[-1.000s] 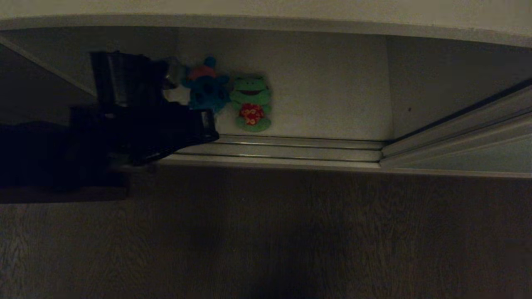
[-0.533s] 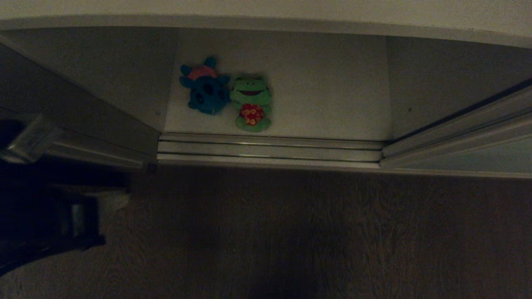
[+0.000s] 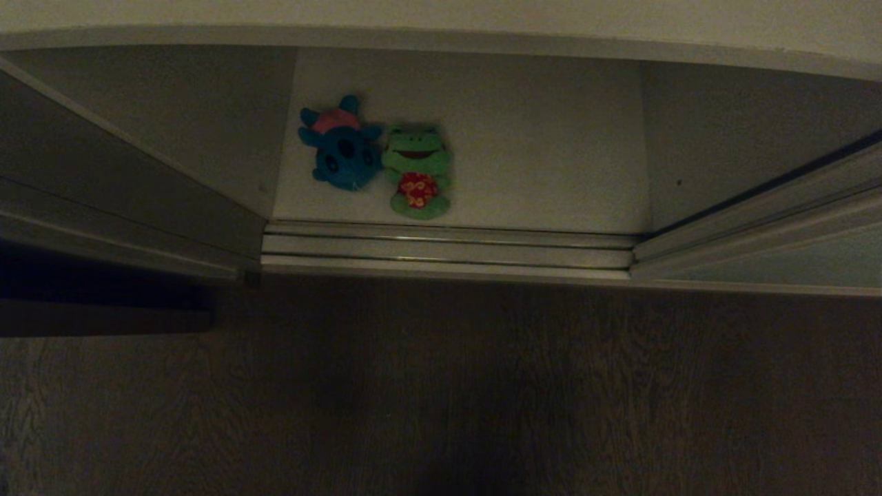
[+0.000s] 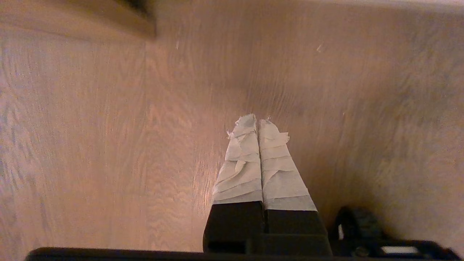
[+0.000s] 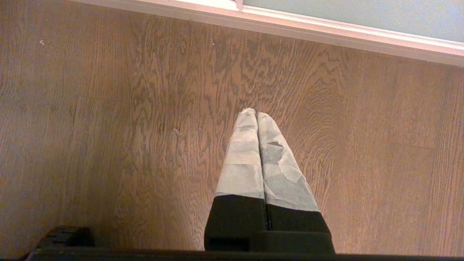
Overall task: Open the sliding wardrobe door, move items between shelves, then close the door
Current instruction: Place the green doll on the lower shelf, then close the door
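The wardrobe stands open in the head view. Its bottom shelf [image 3: 537, 151], a plain white board, lies behind the metal floor track [image 3: 448, 249]. Two plush toys rest on this shelf toward its left side, near the front edge. The blue toy [image 3: 342, 153] with a pink top sits to the left; the green frog [image 3: 417, 171] in a red flowered shirt sits to the right. The two toys touch each other side by side. Both face up toward the camera.

The sliding door [image 3: 778, 258] is seen at the right of the opening, pale grey-green with a cream frame edge, slid aside on the track. A second panel [image 3: 103, 179] shows at the left of the opening. Dark wood-grain floor [image 3: 482, 386] fills the foreground.

Neither arm appears in the head view.

Left gripper [image 4: 258, 121]: seen only in its own wrist view, over bare wood floor. Its jaws are pressed together, the taped fingers [image 4: 241, 163] meeting along their length. Nothing is held between them.

Right gripper [image 5: 256, 113]: seen only in its own wrist view, over wood floor, with the cream door frame and grey-green panel at the far edge. Its jaws are likewise closed tip to tip, taped fingers [image 5: 243, 159] touching, holding nothing.

Both toys are well apart from either gripper.
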### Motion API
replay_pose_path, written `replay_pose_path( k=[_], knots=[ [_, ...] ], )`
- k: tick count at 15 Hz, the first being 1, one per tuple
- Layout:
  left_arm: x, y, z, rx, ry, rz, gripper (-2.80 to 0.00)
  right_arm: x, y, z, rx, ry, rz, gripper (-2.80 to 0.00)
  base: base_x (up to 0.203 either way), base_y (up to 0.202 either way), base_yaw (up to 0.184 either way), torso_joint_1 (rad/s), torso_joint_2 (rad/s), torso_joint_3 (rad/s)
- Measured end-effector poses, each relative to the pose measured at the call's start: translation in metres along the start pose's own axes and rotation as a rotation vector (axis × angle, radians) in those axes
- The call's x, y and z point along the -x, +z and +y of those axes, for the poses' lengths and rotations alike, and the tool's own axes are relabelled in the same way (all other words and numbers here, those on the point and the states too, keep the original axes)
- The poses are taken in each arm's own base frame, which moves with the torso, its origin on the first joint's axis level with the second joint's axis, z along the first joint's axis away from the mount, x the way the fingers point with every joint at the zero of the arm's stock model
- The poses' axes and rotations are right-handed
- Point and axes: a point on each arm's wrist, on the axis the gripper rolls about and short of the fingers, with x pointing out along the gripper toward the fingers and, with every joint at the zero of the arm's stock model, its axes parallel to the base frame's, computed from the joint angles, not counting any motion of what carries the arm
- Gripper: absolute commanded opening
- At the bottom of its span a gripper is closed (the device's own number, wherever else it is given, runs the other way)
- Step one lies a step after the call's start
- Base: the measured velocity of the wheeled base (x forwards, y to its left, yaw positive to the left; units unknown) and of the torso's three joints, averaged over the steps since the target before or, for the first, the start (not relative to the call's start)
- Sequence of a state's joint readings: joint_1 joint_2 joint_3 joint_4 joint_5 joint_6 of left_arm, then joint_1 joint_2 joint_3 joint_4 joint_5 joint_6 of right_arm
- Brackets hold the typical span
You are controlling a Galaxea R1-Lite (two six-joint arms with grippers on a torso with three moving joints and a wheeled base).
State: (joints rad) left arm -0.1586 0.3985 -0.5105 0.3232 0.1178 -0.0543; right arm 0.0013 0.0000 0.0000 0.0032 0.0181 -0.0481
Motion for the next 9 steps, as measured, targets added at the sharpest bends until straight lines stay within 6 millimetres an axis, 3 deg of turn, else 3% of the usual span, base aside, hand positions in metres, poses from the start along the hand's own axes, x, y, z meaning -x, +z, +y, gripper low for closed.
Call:
replay_pose_path(
  k=[2, 7, 9],
  knots=[
    [-0.001, -0.025, 0.001, 0.029, 0.013, -0.014, -2.80, 0.000, 0.000, 0.000, 0.000, 0.000, 0.000, -2.80, 0.000, 0.000, 0.000, 0.000, 0.00, 0.000],
    [0.004, -0.052, -0.004, -0.033, 0.027, -0.106, -2.80, 0.000, 0.000, 0.000, 0.000, 0.000, 0.000, -2.80, 0.000, 0.000, 0.000, 0.000, 0.00, 0.000],
    [0.002, -0.078, -0.004, -0.090, 0.018, -0.132, -2.80, 0.000, 0.000, 0.000, 0.000, 0.000, 0.000, -2.80, 0.000, 0.000, 0.000, 0.000, 0.00, 0.000]
  ],
)
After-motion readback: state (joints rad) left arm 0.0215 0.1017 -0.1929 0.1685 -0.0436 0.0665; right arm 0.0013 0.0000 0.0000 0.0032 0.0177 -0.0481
